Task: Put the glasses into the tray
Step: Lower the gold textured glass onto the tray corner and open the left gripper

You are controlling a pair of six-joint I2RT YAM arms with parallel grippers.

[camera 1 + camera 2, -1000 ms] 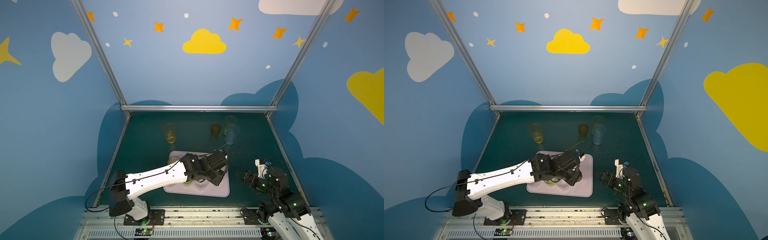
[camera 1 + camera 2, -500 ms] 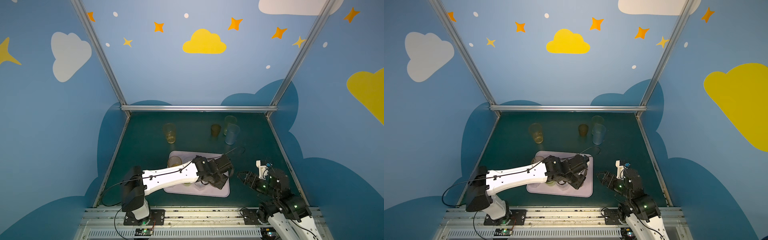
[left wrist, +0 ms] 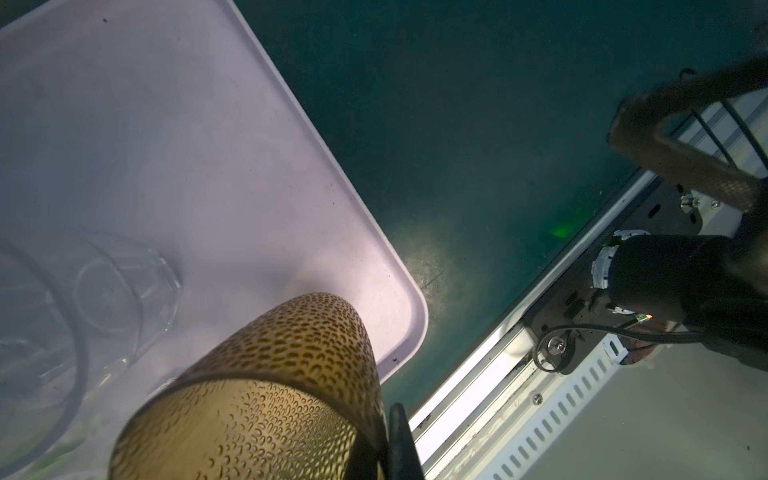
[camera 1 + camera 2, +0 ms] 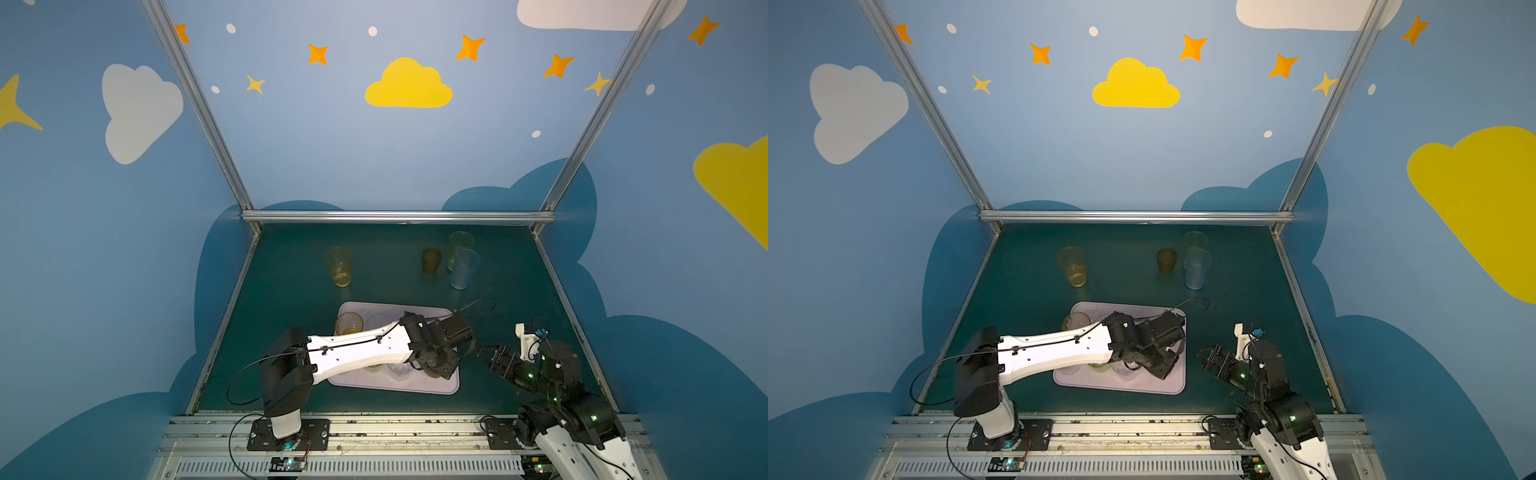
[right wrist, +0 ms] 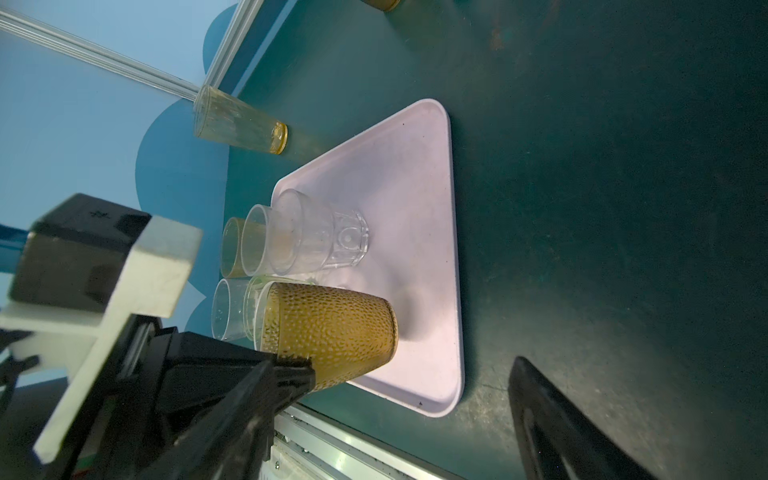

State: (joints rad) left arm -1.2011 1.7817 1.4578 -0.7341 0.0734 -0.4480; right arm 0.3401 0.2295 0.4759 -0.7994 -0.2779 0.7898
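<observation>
My left gripper (image 4: 436, 369) (image 4: 1160, 368) (image 3: 374, 449) is shut on the rim of a brown dimpled glass (image 3: 266, 386) (image 5: 332, 332). The glass is tilted, base down, at the near right corner of the lilac tray (image 4: 432, 384) (image 4: 1142, 384) (image 3: 166, 145) (image 5: 415, 208); whether it touches the floor is unclear. Clear faceted glasses (image 5: 324, 237) (image 4: 399, 370), a short green one (image 4: 374, 368) and an orange one (image 4: 349, 324) stand in the tray. My right gripper (image 4: 484, 357) (image 4: 1204, 357) (image 5: 386, 440) hangs open and empty just right of the tray.
Farther back on the dark green table stand a tall yellow glass (image 4: 340, 266) (image 5: 237, 124), a short brown glass (image 4: 431, 259), a tall green glass (image 4: 459, 247) and a tall blue glass (image 4: 464, 269). A metal rail (image 4: 374, 424) runs along the near edge.
My left gripper has come down and toward the near right corner of the tray with the brown glass. The right arm has hardly moved.
</observation>
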